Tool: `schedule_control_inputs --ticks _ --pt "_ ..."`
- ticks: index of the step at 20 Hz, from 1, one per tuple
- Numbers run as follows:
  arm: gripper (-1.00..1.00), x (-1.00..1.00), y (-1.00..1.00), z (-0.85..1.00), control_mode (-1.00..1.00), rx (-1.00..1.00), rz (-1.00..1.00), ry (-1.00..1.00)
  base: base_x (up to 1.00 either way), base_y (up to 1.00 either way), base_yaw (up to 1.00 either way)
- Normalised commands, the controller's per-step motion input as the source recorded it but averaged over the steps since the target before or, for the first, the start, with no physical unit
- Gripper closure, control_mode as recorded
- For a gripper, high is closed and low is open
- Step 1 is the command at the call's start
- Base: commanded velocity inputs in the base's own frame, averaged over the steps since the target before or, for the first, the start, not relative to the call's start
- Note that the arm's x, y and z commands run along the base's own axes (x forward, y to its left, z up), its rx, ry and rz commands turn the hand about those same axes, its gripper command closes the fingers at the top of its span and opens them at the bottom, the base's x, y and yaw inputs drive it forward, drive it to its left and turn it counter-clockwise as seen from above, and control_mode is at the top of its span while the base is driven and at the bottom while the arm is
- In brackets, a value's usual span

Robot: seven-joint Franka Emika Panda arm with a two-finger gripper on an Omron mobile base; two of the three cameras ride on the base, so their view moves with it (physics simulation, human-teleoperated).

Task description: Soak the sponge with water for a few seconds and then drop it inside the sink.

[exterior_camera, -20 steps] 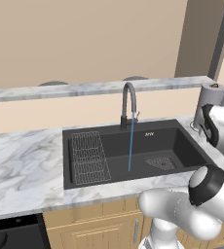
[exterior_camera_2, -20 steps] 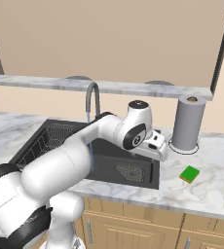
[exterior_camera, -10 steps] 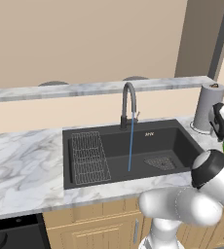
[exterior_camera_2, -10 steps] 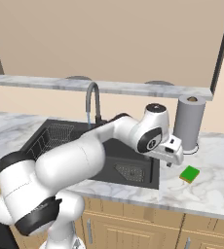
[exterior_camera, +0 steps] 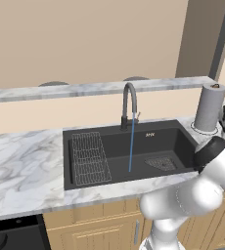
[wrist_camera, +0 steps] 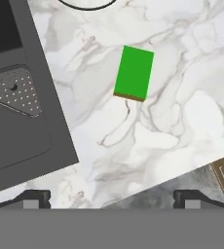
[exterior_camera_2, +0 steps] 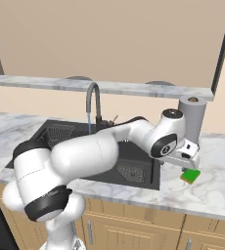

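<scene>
The sponge is a small green block with a yellowish edge, lying flat on the marble counter right of the sink. It also shows in the right base view as the sponge. My gripper hangs just above it, pointing down. In the hand view my gripper is open with nothing between its fingertips, and the sponge lies ahead of them, untouched. A thin blue stream of water runs from the gooseneck faucet into the dark sink.
A paper towel roll stands on the counter right behind the sponge. A wire rack lies in the basin's left part and a mesh drain in its right. The counter's front edge runs close below the sponge.
The arm has swung right, from over the sink's right side to above the sponge on the counter. The jaws stayed open. The water keeps running.
</scene>
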Motion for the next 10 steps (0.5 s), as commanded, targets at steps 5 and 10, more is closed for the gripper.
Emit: schedule_control_inputs --ticks 5,10 --pt "-1.00 0.07 -0.34 -0.03 -1.00 0.00 0.00 0.00 0.00 0.00 0.00" --pt "-1.00 0.21 -0.19 -0.03 -1.00 0.00 0.00 0.00 0.00 0.00 0.00"
